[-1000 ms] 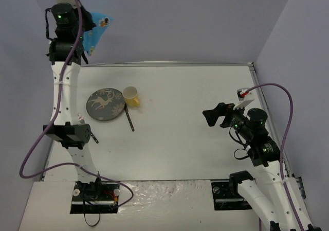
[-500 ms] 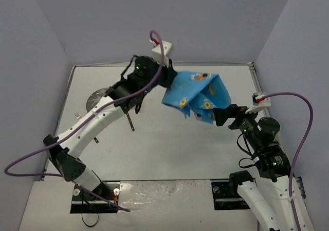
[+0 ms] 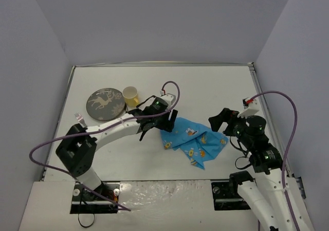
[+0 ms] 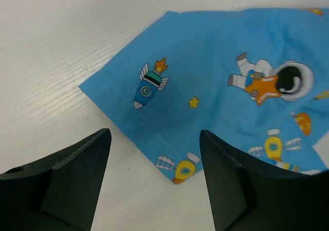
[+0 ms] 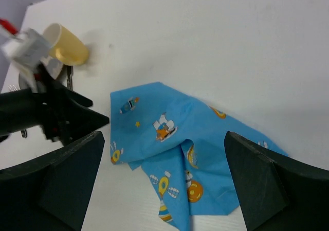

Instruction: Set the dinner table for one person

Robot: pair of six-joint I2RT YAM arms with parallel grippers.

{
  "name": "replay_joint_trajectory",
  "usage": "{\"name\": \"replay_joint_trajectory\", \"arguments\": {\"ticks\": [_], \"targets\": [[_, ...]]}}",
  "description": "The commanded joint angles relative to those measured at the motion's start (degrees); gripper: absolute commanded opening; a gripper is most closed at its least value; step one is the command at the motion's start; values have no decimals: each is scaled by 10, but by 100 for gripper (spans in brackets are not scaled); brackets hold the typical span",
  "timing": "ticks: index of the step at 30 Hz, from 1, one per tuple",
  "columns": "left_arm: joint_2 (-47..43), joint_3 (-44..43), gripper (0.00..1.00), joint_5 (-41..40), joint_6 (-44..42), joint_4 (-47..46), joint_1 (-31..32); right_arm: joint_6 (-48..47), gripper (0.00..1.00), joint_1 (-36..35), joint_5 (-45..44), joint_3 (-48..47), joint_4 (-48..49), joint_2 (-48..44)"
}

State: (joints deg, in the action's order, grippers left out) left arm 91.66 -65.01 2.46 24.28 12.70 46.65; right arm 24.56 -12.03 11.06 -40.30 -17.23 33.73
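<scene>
Left gripper (image 3: pixel 157 125) is low over the table (image 3: pixel 205 87), jaws apart and gripping nothing. In its wrist view a corner of the cloth reaches in between the fingers (image 4: pixel 77 164), and the right finger is over the cloth, not touching as far as I can see.

Cloth (image 3: pixel 193 141) is the blue cartoon-print one, lying crumpled on the table in the near-centre, between the two grippers. Its left part is flat, its right side folded over itself.

Right gripper (image 3: pixel 220 120) sits just right of the cloth, above the table, jaws wide and empty. Its camera looks across the cloth (image 5: pixel 175 133) towards the left gripper.

Table fills the whole work area, white with a thin metal rim.

Far-left corner:
- plate (image 3: pixel 105 103), dark with a deer print
- yellow cup (image 3: pixel 130 95) right beside it, touching or nearly so; the cup (image 5: pixel 67 46) is standing upright
- fork (image 3: pixel 79 119) near the plate's near-left side; probably clear of it, too small to be sure
</scene>
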Motion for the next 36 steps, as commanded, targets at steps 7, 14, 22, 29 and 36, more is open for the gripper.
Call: {"name": "replay_joint_trajectory", "arguments": {"ticks": [7, 14, 22, 29, 36], "targets": [[-197, 148, 68, -25, 128, -78, 4, 63, 94, -66, -57, 17, 13, 201], [-158, 222, 68, -25, 234, -169, 9, 109, 88, -105, -124, 39, 37, 246], [-57, 189, 64, -10, 257, -217, 9, 132, 79, -105, -153, 52, 75, 277], [16, 145, 25, -19, 254, -208, 7, 134, 36, -104, -177, 47, 100, 310], [-5, 23, 0, -57, 156, -83, -16, 67, 0, -101, -188, -59, 103, 355]]}}
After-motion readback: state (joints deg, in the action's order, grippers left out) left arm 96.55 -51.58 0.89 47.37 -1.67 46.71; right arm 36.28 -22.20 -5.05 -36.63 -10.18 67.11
